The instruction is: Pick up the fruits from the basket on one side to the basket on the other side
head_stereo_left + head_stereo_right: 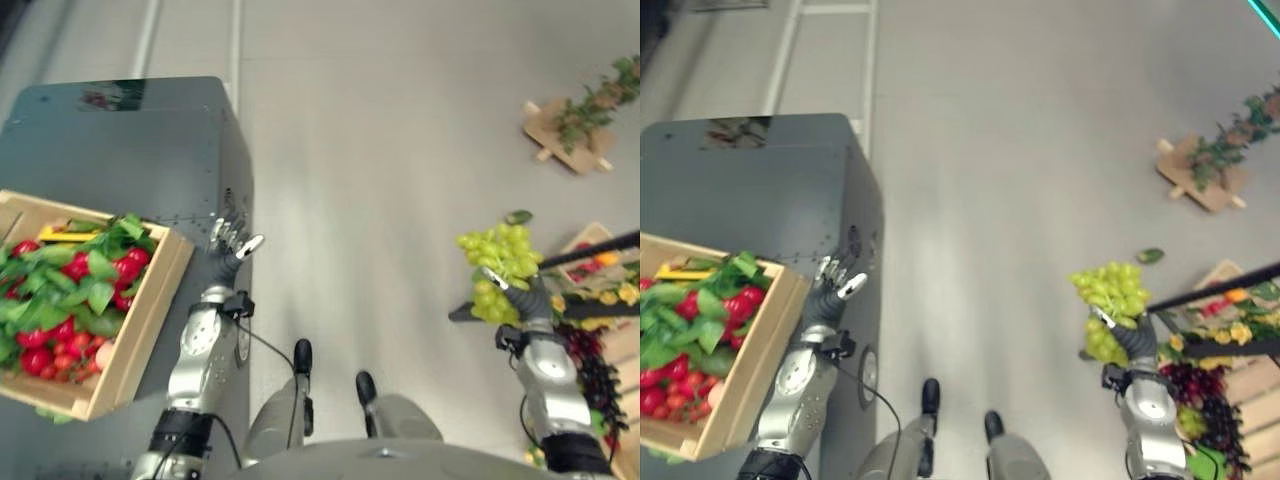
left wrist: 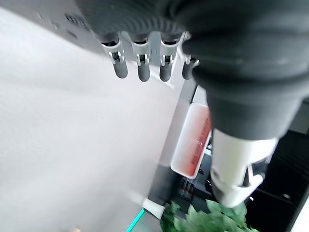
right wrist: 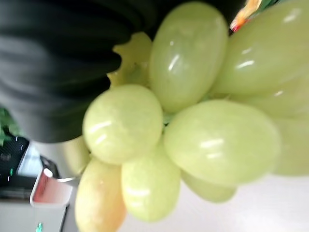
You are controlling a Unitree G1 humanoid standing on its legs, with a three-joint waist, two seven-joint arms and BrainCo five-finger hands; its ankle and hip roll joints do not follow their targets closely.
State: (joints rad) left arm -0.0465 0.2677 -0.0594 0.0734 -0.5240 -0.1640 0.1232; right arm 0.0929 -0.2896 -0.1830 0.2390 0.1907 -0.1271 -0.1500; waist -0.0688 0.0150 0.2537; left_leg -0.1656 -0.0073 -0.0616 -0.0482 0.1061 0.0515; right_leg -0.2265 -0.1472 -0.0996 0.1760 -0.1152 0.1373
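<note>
Green grapes [image 1: 497, 268] sit up in the air on the right, held tight in the right hand [image 1: 527, 297]. Far left, the left hand [image 1: 232, 240] hangs loose and empty beside the wooden basket [image 1: 142, 318].

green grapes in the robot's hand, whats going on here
The robot's right hand is holding a bunch of green grapes up over the floor, beside the fruit display on its right. Its left hand hangs open with fingers relaxed next to the wooden crate of red fruit and green leaves that sits on the grey cabinet on its left. The grapes are not in the crate yet.
</note>
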